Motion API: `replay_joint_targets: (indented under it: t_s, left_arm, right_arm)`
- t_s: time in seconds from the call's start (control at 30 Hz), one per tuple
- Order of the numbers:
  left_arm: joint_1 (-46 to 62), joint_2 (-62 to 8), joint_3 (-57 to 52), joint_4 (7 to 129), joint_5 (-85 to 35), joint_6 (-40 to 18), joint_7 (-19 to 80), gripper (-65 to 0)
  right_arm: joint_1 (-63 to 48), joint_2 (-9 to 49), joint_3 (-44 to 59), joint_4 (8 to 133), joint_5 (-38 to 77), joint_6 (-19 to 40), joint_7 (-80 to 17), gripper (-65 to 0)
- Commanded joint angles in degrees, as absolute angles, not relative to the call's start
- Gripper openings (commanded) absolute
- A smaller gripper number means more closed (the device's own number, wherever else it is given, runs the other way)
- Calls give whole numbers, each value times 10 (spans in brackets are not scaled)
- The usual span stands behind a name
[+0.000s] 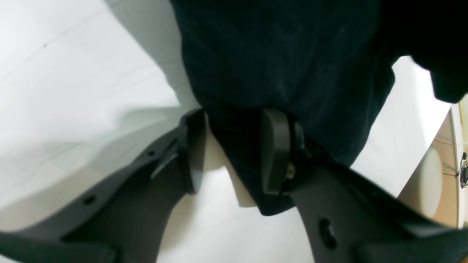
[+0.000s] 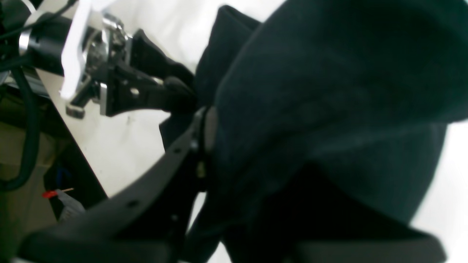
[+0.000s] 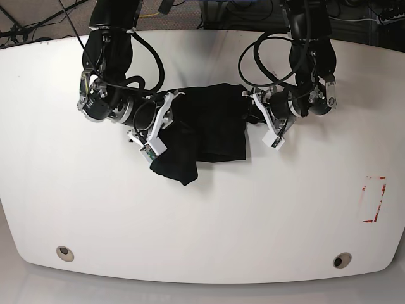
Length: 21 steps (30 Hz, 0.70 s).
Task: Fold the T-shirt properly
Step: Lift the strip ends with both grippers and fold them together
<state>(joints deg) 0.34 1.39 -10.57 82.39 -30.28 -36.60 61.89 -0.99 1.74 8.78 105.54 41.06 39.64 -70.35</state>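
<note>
Currently mid-fold | T-shirt point(image 3: 212, 123) bunched at table point(image 3: 202, 221) centre, uneven (not squared) | left gripper point(image 1: 234, 153) pinching a fabric edge | right gripper point(image 2: 208, 146) grip unclear | flattening, final folds remain

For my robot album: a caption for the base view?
Two grippers hold a bunched black T-shirt above the white table.

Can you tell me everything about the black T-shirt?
The T-shirt is plain black, soft cloth with no picture on it. It sits bunched up near the middle of the white table, partly folded over itself, with one lumpy end hanging toward the front. The left gripper has a fold of it between its fingers. The right gripper presses against the other side, with cloth draped over it. Most of the shirt rests on the table; the held edges are lifted.
</note>
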Motion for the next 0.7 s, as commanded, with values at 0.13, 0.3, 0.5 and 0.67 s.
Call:
replay_joint_targets:
  t_s: [0.13,0.3,0.5,0.67]
  left_arm:
    - [4,13,-107,829,-286,-357,636,-425]
    - [3,13,-107,843,-287,-358,636,-425]
    - [15,-11,-139,911,-357,-358,636,-426]
    - [15,-25,-214,938,-403,-358,636,-426]
  right_arm:
    - [18,20,21,1022,413,400,-657,-252]
    - [5,20,-40,1079,358,400,-656,-176]
    - [-23,19,-15,1119,350,400,-654,-176]
    - [-44,42,39,1118,392,400,-654,-176]
